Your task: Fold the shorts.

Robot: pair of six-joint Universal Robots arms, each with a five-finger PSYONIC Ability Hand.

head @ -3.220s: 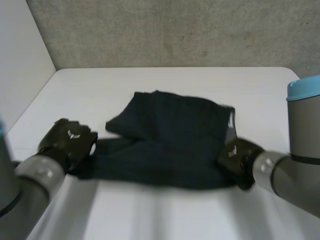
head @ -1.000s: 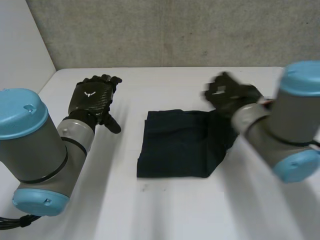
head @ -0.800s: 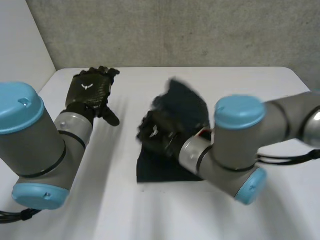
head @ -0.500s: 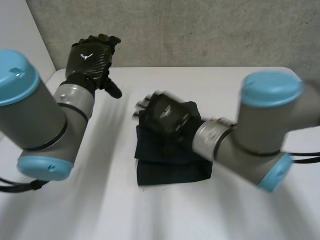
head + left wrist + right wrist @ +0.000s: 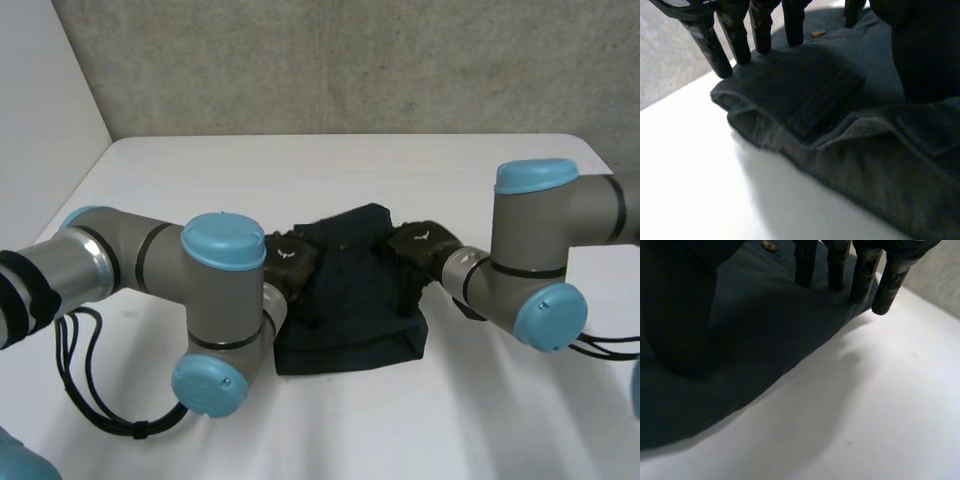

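Observation:
The dark navy shorts lie folded into a compact bundle in the middle of the white table. My left hand rests at the bundle's left edge. In the left wrist view its straight fingers stand on the cloth near a folded rim, holding nothing. My right hand is at the bundle's right edge. Its fingers are straight too, their tips on the far edge of the shorts. Both hands are open.
My left arm bends across the near left of the table, and my right arm stands at the right. A grey wall runs behind the table, and a white side wall borders it on the left.
My right hand swept the shorts' right part over to the left and let go. The left hand came down from the raised far-left position. Both now sit at the bundle's sides.

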